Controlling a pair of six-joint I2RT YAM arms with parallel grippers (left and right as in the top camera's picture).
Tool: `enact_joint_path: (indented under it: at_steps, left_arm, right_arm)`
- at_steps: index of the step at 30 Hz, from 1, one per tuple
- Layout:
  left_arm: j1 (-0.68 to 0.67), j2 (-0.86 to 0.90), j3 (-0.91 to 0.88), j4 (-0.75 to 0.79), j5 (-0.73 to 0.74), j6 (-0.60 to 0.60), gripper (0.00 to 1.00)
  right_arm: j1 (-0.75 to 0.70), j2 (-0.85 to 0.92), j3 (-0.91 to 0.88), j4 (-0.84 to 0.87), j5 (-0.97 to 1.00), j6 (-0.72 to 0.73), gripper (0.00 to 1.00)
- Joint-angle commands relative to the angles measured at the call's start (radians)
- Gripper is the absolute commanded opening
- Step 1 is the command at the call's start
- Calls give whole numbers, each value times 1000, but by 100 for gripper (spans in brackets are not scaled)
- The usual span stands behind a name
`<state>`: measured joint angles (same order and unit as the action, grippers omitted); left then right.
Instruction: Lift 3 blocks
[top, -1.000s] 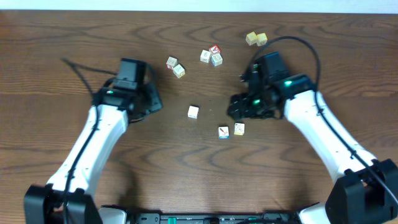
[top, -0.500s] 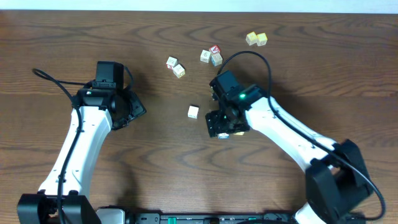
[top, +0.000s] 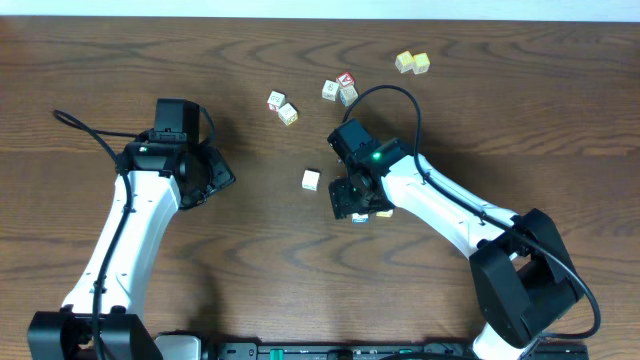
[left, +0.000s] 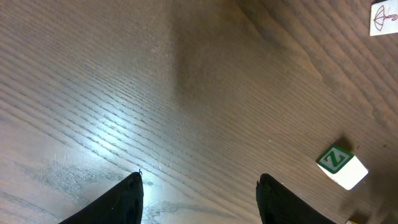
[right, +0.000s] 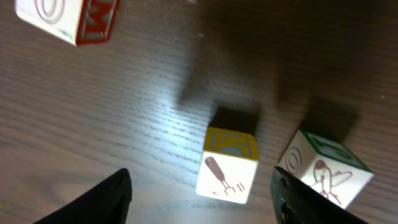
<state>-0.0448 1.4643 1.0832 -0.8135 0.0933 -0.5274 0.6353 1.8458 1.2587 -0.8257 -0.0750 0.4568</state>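
The left hand hangs released and empty over the surface. To its right a white block sits alone; next the right hand, also released, hovers above a yellow-topped block and a green-edged block. All three rest on the wood, none lifted yet.

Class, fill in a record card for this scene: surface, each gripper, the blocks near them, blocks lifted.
surface: dark wood table
left gripper: open, over bare wood, holding nothing
right gripper: open, straddling yellow-topped block, not touching
neighbouring block: beside it, apart
lone white block: on table between the arms
blocks lifted: none yet
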Motion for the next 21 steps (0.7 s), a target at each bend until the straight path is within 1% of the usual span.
enact_joint_path:
  at_steps: [1, 16, 19, 21]
  left_arm:
    - [5, -3, 11, -15, -20, -8, 59]
    - [5, -3, 11, -21, -20, -5, 59]
    - [5, -2, 11, -21, -20, -5, 59]
    - [5, -2, 11, -20, -20, -5, 59]
  right_arm:
    - [14, 21, -17, 4, 24, 48, 68]
    - [14, 103, -18, -14, 51, 116, 65]
    - [13, 116, -18, 10, 49, 116, 58]
    - [13, 118, -17, 43, 48, 125, 47]
